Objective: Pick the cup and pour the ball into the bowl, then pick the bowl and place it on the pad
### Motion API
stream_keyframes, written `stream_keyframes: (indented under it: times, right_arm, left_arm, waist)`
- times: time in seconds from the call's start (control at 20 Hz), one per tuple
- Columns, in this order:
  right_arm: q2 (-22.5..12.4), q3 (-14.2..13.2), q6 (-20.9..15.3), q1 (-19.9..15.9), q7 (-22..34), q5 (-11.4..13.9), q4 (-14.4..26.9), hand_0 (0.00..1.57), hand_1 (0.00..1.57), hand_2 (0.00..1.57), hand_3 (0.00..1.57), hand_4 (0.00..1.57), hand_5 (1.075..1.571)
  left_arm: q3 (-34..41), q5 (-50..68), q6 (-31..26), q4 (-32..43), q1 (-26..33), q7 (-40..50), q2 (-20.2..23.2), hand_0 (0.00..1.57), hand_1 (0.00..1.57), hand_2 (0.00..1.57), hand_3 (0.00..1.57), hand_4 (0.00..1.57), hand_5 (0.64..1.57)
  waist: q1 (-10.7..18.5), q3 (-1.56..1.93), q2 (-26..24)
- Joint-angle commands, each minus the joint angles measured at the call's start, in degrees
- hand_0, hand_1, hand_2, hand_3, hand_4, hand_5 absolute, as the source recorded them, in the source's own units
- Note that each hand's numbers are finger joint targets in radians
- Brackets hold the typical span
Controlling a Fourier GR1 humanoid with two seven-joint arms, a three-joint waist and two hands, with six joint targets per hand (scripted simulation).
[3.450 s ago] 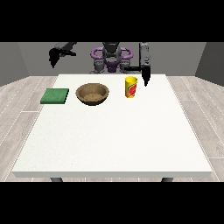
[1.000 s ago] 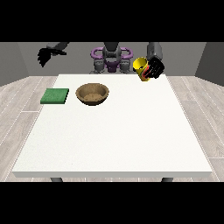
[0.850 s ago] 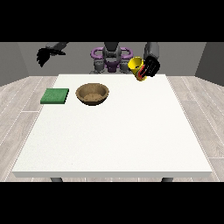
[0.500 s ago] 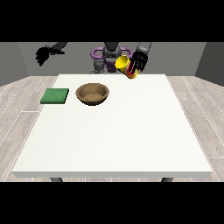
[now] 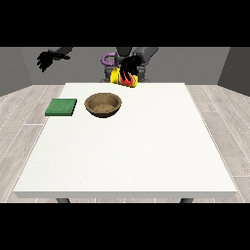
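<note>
Cup tipped in the air over the far part of the table, bowl and pad lying below it.

The yellow cup (image 5: 124, 78), with red marks on its side, is off the table and lies tilted over, close to sideways, held by the hand at the view's right (image 5: 130, 66), whose black fingers are wrapped round it from above. It hangs over the table near its far edge, above and a little to the right of the brown bowl (image 5: 103, 104); whether the ball is inside the cup cannot be told. The bowl stands upright on the white table (image 5: 146, 146) near the far side. The green pad (image 5: 61, 107) lies flat just beside the bowl, to its left, not touching. The hand at the view's left (image 5: 47, 59) is raised well apart, out past the table's left corner, fingers loosely spread and holding nothing.
</note>
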Motion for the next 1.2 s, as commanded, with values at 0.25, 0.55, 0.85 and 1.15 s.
stream_keyframes:
  times: [0.25,0.55,0.85,1.15]
  right_arm:
    - [1.0,0.5,-1.3,-0.7,0.4,0.9,2.5,0.00,0.00,0.00,0.00,0.00,1.571]
    - [-0.1,-0.1,-0.1,-0.5,0.1,0.3,3.3,0.00,0.00,0.00,0.00,0.00,1.571]
    - [1.7,-0.2,-4.3,-1.4,4.2,0.2,4.1,0.00,0.00,0.00,0.00,0.00,1.567]
    - [3.4,-0.9,-7.2,-0.9,4.8,-0.3,2.5,0.00,0.00,0.00,0.00,0.25,1.567]
  left_arm:
    - [-14.9,-17.1,-13.5,4.1,-5.5,1.2,-2.5,1.52,1.52,1.57,1.57,1.50,1.232]
    - [-18.9,-24.0,-18.7,3.9,-4.2,2.7,-6.4,1.45,1.45,1.57,1.57,1.53,1.137]
    - [-11.7,-19.9,-15.9,-1.9,-5.5,-2.8,-2.5,1.45,1.45,1.57,1.57,1.54,1.136]
    - [12.1,4.6,-1.5,-9.9,3.0,3.1,-5.2,1.24,1.24,1.54,1.43,1.51,1.196]
  waist:
    - [1.0,-0.05,-2.5]
    - [1.6,-0.12,-2.2]
    - [6.3,-0.15,-4.2]
    - [10.3,-0.81,-1.4]
